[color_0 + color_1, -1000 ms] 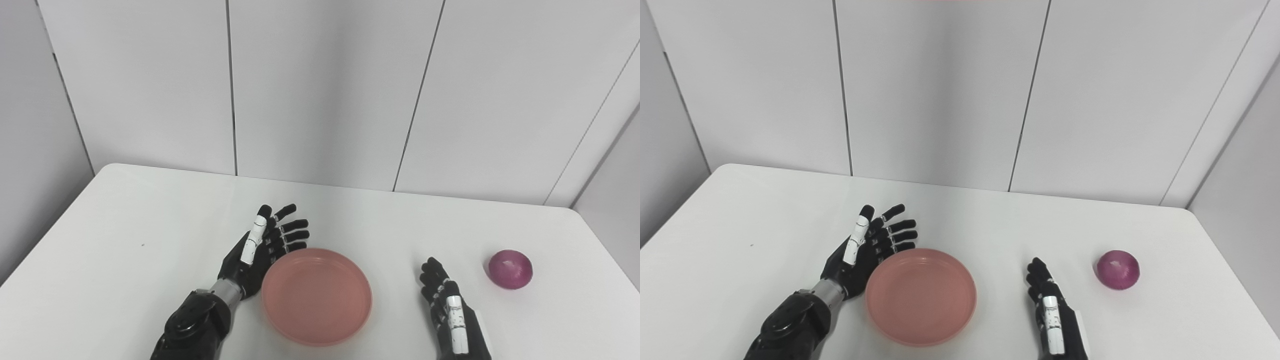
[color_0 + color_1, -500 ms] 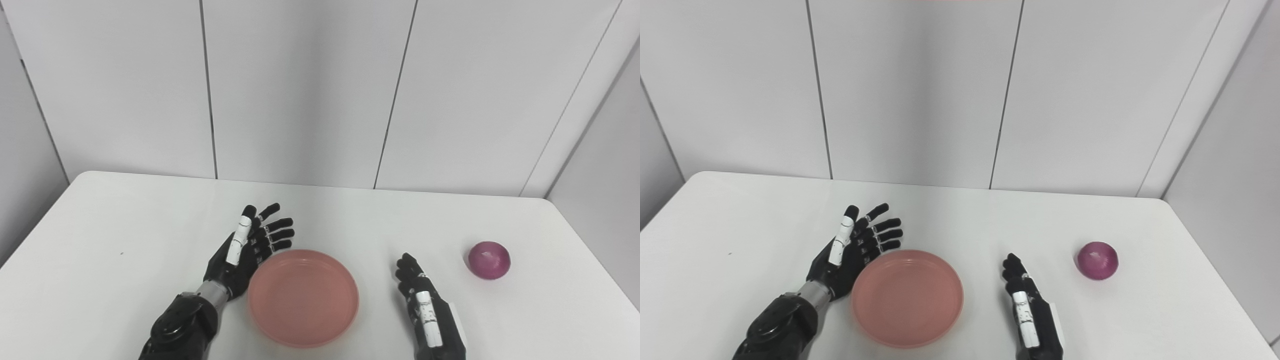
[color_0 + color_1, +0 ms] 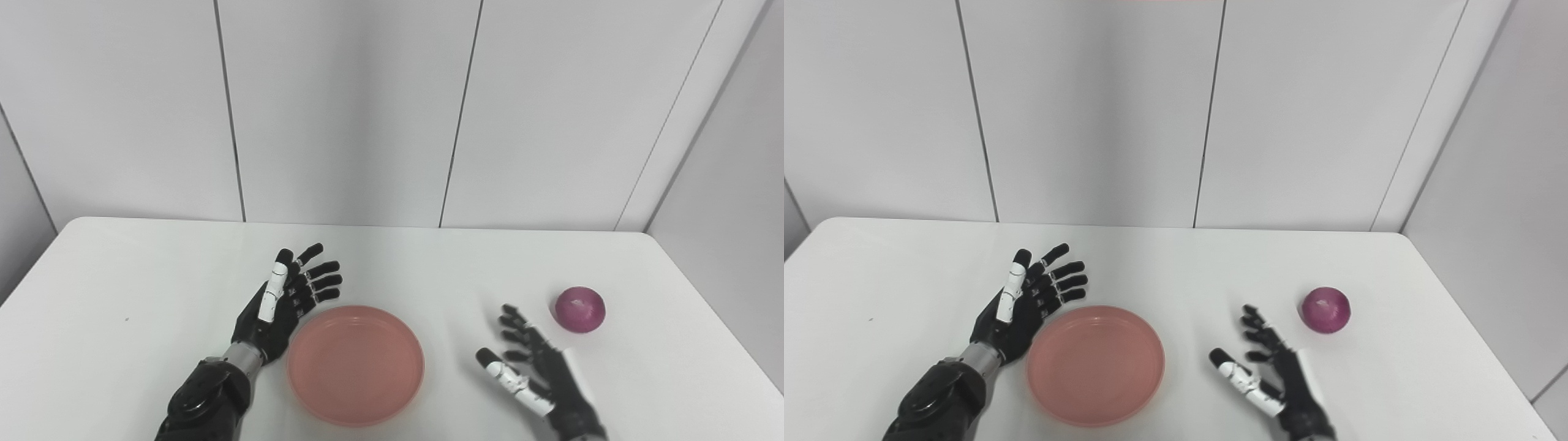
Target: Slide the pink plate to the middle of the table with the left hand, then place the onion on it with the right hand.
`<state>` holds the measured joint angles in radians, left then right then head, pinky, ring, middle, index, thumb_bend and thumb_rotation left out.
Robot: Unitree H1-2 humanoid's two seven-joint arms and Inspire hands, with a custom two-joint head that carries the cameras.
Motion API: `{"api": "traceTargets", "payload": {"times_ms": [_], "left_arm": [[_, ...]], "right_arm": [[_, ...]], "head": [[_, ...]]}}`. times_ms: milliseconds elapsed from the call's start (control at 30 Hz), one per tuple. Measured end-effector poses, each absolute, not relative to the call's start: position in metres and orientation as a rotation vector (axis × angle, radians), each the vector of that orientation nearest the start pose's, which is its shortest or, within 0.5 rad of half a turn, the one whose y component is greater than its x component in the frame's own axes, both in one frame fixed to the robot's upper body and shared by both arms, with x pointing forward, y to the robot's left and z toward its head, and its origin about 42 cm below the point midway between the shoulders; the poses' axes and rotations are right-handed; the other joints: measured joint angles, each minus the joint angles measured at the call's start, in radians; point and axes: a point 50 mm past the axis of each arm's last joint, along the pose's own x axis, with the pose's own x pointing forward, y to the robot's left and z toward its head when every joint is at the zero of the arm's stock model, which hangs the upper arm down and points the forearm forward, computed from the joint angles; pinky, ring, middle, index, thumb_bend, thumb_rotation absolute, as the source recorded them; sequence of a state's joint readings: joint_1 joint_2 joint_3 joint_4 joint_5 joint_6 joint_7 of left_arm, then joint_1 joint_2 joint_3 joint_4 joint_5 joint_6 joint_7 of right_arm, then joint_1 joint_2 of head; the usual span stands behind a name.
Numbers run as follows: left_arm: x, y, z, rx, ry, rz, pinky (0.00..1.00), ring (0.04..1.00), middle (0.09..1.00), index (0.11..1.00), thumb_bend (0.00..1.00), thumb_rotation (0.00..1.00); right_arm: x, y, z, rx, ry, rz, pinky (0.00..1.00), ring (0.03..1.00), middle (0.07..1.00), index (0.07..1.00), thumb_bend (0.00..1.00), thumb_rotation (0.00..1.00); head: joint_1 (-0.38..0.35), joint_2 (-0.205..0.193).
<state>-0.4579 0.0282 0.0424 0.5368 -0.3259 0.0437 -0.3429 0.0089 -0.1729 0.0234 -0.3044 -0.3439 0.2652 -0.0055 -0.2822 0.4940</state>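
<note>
White table (image 3: 122,343) fills the lower half of the frame, one table, backed by pale wall panels (image 3: 343,110) across the upper half. One pink plate (image 3: 356,365) sits low and a little left of centre, empty, flat on the table. Two black hands show. One left hand (image 3: 283,300) lies just beside the plate's upper left rim, fingers (image 3: 323,268) spread apart and holding nothing; whether it touches the rim I cannot tell. One right hand (image 3: 531,370) is at the lower right, palm turned left, fingers splayed, thumb pointing toward the plate, holding nothing, apart from both plate and onion. One purple onion (image 3: 580,309) rests on the table at the right, near the right hand's fingertips but clear of them.
</note>
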Motion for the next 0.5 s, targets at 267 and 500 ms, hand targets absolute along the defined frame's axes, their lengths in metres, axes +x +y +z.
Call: {"api": "traceTargets", "payload": {"times_ms": [267,500], "left_arm": [[0.422,0.177,0.107,-0.315,0.092,-0.394,0.76,0.762,0.763,0.877,0.77,0.88],[0.424,0.179,0.105,-0.318,0.084,-0.398,0.77,0.767,0.765,0.883,0.77,0.88]], "right_arm": [[0.286,-0.277,0.190,-0.709,-0.097,-0.114,0.68,0.826,0.877,0.881,0.91,0.54],[0.299,-0.297,0.221,-0.967,-0.181,-0.159,0.67,0.819,0.856,0.847,0.93,0.47]], "head": [[-0.020,-0.008],[-0.045,-0.009]]}}
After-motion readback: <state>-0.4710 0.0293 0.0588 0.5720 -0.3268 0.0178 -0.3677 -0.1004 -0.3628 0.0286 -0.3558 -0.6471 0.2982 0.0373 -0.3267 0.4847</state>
